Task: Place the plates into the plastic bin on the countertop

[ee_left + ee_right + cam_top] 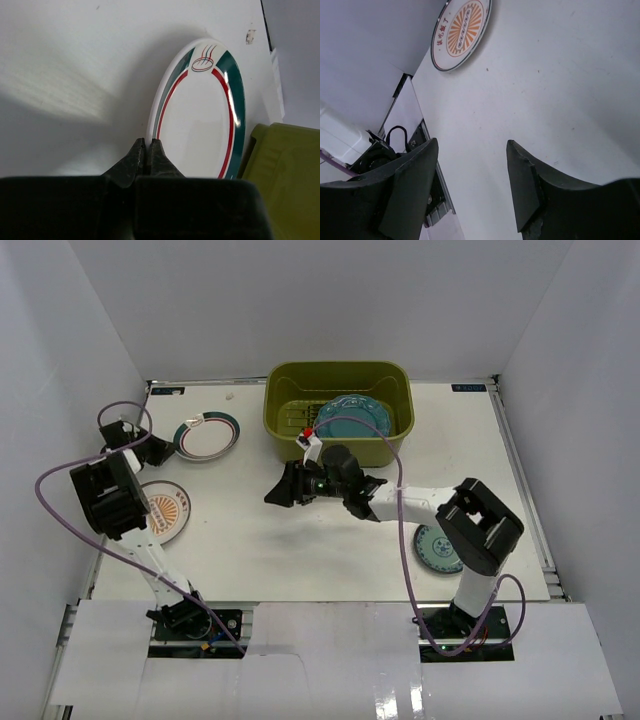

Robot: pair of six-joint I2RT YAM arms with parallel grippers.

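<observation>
A white striped-rim plate lies at the back left of the countertop. My left gripper is shut on its near rim. The olive-green plastic bin stands at the back centre with a teal scalloped plate inside. My right gripper hangs open over bare table in front of the bin, with nothing between its fingers. An orange-patterned plate lies at the left, partly under the left arm. A small teal plate lies at the right, partly hidden by the right arm.
White walls close in the table on three sides. Metal rails run along the table's edges. Purple cables loop beside both arms.
</observation>
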